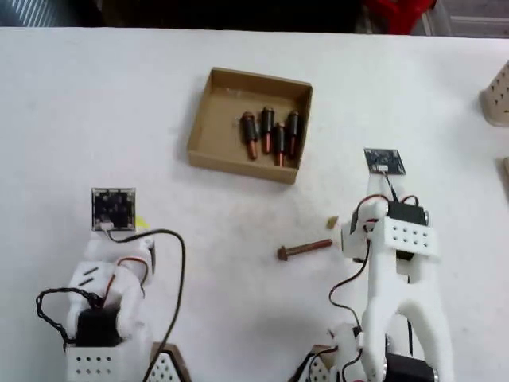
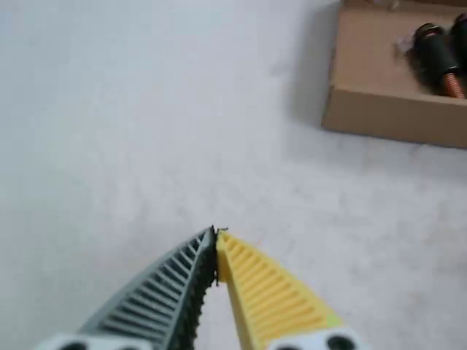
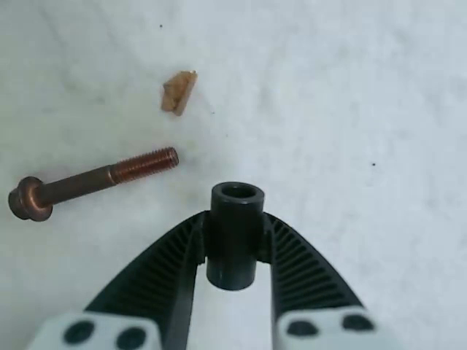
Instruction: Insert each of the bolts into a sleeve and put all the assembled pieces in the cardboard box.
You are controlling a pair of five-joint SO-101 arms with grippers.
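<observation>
Place: robotics lab bench.
Surface: white table [image 1: 95, 103].
Signs: wired left arm [image 1: 103, 318] lower left, right arm [image 1: 402, 294] lower right; perforated block [image 1: 497, 95] right edge.

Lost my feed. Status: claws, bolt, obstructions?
Left claw shut, empty. Right claw shut on sleeve. Bolt loose beside it, not inserted. Tan scrap near bolt tip.

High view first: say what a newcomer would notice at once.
The right hand grips a black sleeve, and a loose copper-coloured bolt lies on the table close beside it. Farther off, the cardboard box holds four assembled pieces.
</observation>
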